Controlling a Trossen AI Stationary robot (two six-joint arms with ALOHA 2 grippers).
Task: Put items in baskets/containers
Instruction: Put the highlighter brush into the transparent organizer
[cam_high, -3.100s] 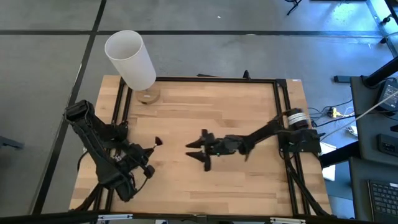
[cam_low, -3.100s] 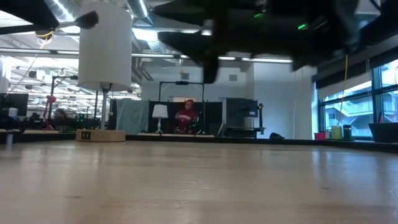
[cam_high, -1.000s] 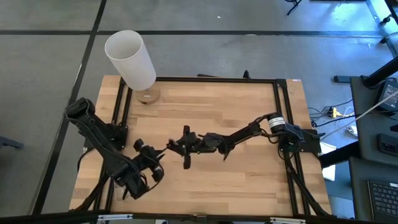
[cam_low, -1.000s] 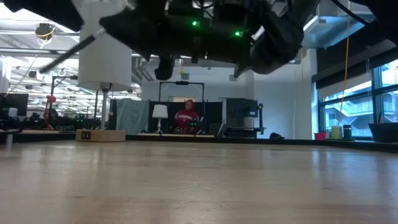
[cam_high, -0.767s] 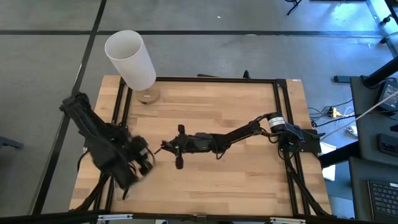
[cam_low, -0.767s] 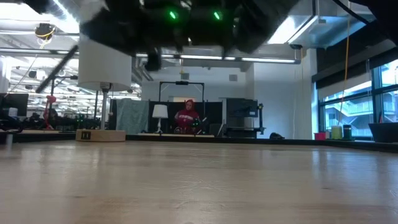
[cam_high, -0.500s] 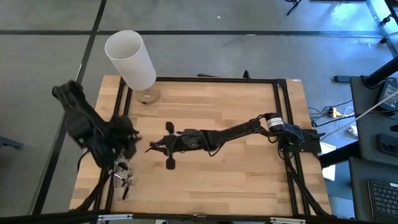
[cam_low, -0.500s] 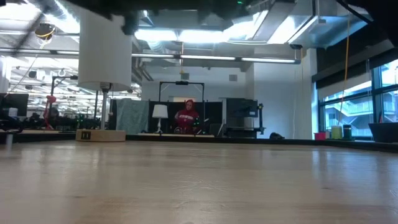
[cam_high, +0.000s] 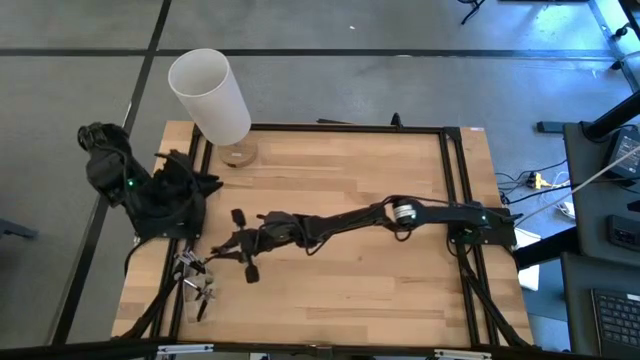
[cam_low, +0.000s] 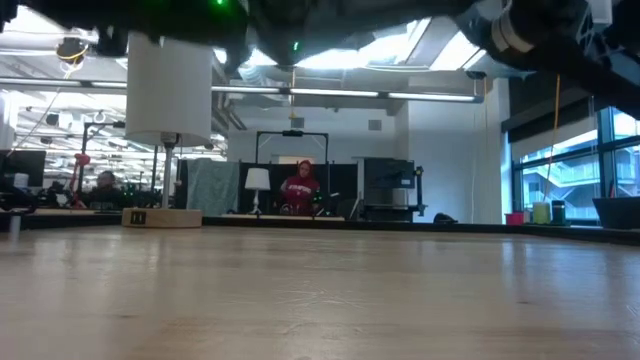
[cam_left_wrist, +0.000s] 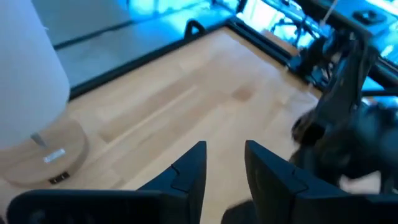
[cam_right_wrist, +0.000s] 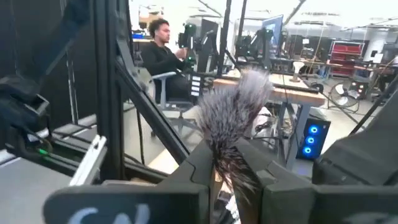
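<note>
- Two arms, only one busy: right gripper (cam_high: 238, 248) has stretched way across the pale wooden surface (cam_high: 340, 170) to its left edge, clamped on a fluffy grey-tufted makeup brush (cam_right_wrist: 233, 118).
- Left gripper (cam_left_wrist: 225, 163) has swung back near the tall white cylinder (cam_high: 209, 95), fingers slightly apart, empty.
- Can spot the clear container by the right gripper, so drop-off's pending, I'd guess.

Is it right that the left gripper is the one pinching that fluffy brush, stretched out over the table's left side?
Not quite: the right gripper pinches the fluffy brush, as the right wrist view shows. It is indeed stretched over the table's left side; the left gripper holds nothing.
</note>
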